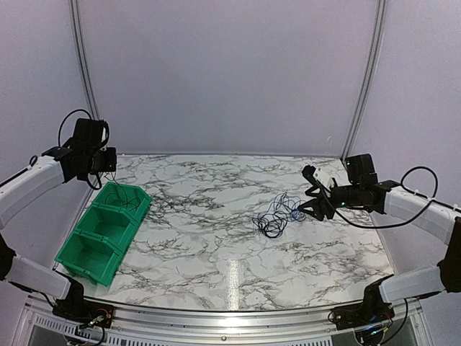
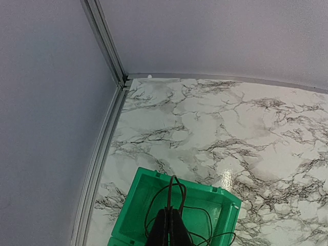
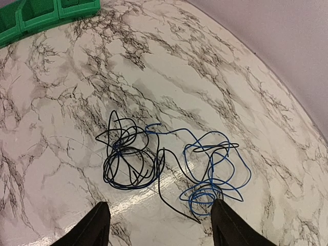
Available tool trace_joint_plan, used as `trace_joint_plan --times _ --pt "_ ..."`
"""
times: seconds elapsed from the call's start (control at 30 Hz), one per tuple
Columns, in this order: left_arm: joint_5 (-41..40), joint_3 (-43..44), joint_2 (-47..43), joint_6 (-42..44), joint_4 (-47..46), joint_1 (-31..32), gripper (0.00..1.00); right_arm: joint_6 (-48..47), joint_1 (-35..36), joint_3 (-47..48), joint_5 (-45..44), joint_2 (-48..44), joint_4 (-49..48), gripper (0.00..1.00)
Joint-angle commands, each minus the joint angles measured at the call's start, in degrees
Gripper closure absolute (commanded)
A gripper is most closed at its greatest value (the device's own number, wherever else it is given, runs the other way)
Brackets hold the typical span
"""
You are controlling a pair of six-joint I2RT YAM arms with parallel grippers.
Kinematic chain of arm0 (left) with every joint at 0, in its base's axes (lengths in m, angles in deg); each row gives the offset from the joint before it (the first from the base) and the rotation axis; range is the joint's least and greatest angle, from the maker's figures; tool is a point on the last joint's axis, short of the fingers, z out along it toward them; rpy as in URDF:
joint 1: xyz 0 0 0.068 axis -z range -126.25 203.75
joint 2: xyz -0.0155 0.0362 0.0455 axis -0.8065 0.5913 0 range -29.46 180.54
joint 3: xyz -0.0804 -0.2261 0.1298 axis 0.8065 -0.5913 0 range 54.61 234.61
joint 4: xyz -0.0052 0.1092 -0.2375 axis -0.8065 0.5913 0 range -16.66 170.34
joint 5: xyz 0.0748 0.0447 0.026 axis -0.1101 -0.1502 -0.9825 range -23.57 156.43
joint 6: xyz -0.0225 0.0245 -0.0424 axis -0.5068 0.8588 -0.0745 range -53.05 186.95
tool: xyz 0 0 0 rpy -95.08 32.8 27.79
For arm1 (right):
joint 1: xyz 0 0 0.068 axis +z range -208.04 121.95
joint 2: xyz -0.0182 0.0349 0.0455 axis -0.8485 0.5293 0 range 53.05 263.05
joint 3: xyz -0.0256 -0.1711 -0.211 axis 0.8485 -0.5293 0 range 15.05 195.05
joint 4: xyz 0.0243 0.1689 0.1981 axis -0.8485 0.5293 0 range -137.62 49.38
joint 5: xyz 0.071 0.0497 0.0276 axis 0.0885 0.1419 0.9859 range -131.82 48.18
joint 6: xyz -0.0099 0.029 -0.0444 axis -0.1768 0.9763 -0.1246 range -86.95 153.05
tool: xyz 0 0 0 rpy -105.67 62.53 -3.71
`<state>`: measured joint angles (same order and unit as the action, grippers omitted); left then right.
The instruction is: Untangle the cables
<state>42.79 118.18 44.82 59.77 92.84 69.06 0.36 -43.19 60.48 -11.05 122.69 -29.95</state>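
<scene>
A tangle of black cable and blue cable lies on the marble table; it also shows right of centre in the top view. My right gripper is open and hovers just above and near the tangle, its fingers either side; in the top view the right gripper sits right of the tangle. My left gripper is shut on a dark brown cable, held over the far compartment of the green bin. Loops of it hang into the bin.
The green bin has three compartments and stands at the table's left side, near the wall rail. Walls close the back and sides. The bin's corner shows at the top left of the right wrist view.
</scene>
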Motion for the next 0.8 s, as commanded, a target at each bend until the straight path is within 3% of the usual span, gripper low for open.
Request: trace_joint_plan --times 0.0,0.77 --pt "0.29 -2.41 2.46 -1.88 -2.69 -0.37 1.0 -1.01 -0.26 0.7 0.26 0.75 1.04 0.33" --pt "9.97 -0.9 22.17 -5.93 0.45 -4.76 1.0 -1.94 -0.2 0.82 0.97 2.42 1.9 0.33"
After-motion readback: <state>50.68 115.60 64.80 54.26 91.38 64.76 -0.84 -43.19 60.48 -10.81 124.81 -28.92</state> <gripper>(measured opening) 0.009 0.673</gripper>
